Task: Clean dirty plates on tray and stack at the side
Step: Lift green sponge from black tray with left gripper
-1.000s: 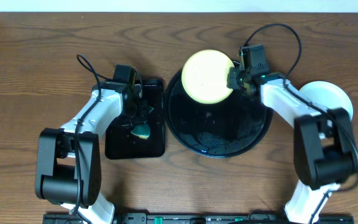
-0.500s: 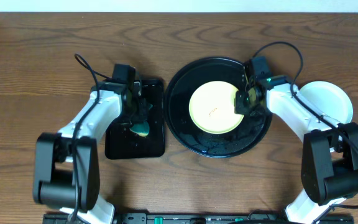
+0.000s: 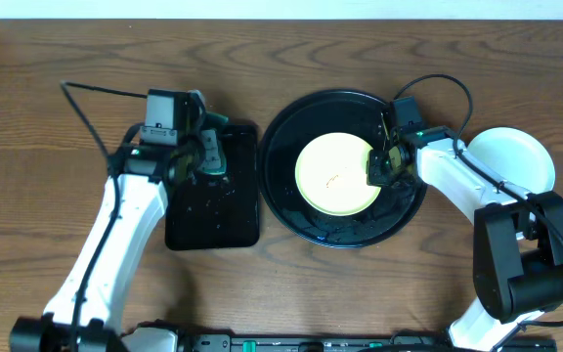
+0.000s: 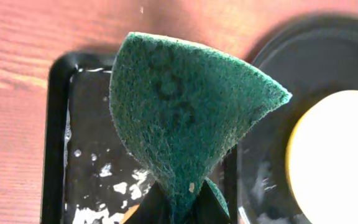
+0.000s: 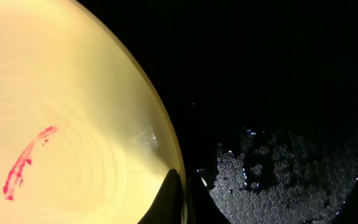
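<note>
From above, the yellow plate (image 3: pixel 337 175) lies flat in the middle of the big round black tray (image 3: pixel 301 218). The right claw (image 3: pixel 377 166) pinches the plate's right edge. A white plate (image 3: pixel 516 156) sits far right on the table (image 3: pixel 57 59). The left claw (image 3: pixel 206 156) hangs over the small black tray (image 3: pixel 213 215).

Left wrist: the left claw (image 4: pixel 179 208) squeezes a green sponge (image 4: pixel 185 112) above the wet small tray.

Right wrist: the right claw (image 5: pixel 180 198) is closed on the plate's rim. A red smear (image 5: pixel 27 162) marks the plate.
</note>
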Robot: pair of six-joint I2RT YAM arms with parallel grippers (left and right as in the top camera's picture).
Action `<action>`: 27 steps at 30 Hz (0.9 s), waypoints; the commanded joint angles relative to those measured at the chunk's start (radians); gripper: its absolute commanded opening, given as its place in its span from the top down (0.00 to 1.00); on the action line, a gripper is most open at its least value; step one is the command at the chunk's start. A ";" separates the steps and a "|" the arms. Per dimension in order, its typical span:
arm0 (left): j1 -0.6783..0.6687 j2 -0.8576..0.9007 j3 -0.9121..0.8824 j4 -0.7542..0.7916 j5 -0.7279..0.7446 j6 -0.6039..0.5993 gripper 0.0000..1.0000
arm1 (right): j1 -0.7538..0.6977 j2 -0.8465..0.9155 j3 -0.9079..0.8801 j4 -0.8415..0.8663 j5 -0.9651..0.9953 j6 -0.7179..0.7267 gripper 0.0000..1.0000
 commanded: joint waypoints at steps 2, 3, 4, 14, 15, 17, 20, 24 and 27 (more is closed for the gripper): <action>0.028 -0.042 0.033 0.008 0.069 -0.166 0.92 | 0.012 0.008 -0.008 -0.004 -0.005 -0.011 0.99; 0.038 -0.042 0.033 0.008 0.122 -0.204 0.93 | 0.013 0.008 -0.008 -0.004 -0.004 -0.011 0.99; 0.046 -0.041 0.033 0.011 0.158 -0.221 0.93 | 0.013 0.008 -0.008 -0.004 -0.004 -0.011 0.99; 0.239 -0.032 0.033 0.038 0.608 -0.196 0.93 | 0.013 0.008 -0.008 -0.003 -0.004 -0.011 0.99; 0.262 -0.030 0.032 0.038 0.650 -0.196 0.93 | 0.013 0.008 -0.008 -0.003 -0.004 -0.011 0.99; 0.304 -0.021 0.029 0.038 0.723 -0.197 0.93 | 0.013 0.008 -0.008 -0.003 -0.004 -0.011 0.99; 0.355 0.000 0.024 0.038 0.830 -0.197 0.93 | 0.013 0.008 -0.008 -0.003 -0.004 -0.011 0.99; 0.388 0.036 0.021 0.038 0.924 -0.198 0.92 | 0.013 0.008 -0.008 -0.003 -0.004 -0.011 0.99; 0.394 0.058 0.021 0.038 0.931 -0.197 0.93 | 0.013 0.008 -0.008 -0.003 -0.004 -0.011 0.99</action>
